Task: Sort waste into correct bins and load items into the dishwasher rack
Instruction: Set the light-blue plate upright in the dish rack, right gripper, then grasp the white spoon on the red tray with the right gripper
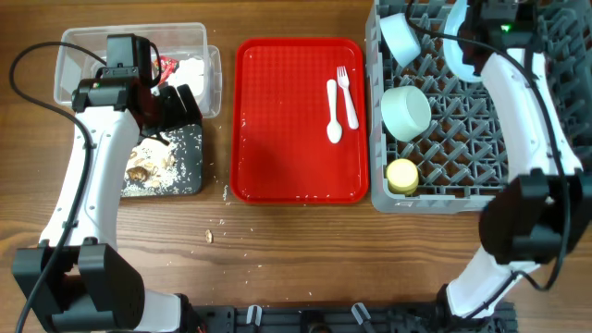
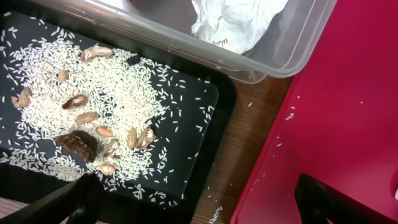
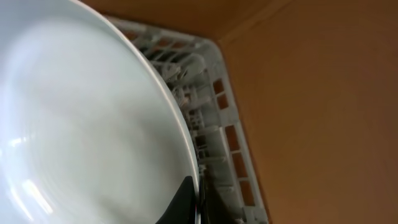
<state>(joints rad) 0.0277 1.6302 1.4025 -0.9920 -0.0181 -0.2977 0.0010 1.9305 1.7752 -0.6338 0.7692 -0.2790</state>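
My left gripper is open and empty, over the far part of the black tray, which holds rice crumbs and brown food scraps. The clear tub behind it holds a white napkin wad and a red wrapper. My right gripper is shut on the rim of the pale blue plate, held on edge in the far part of the grey rack. The rack also holds two pale blue bowls and a yellow cup. A white fork and spoon lie on the red tray.
The flat red tray lies between the black tray and the rack, its edge in the left wrist view. Loose rice and a crumb lie on the wooden table in front of the trays.
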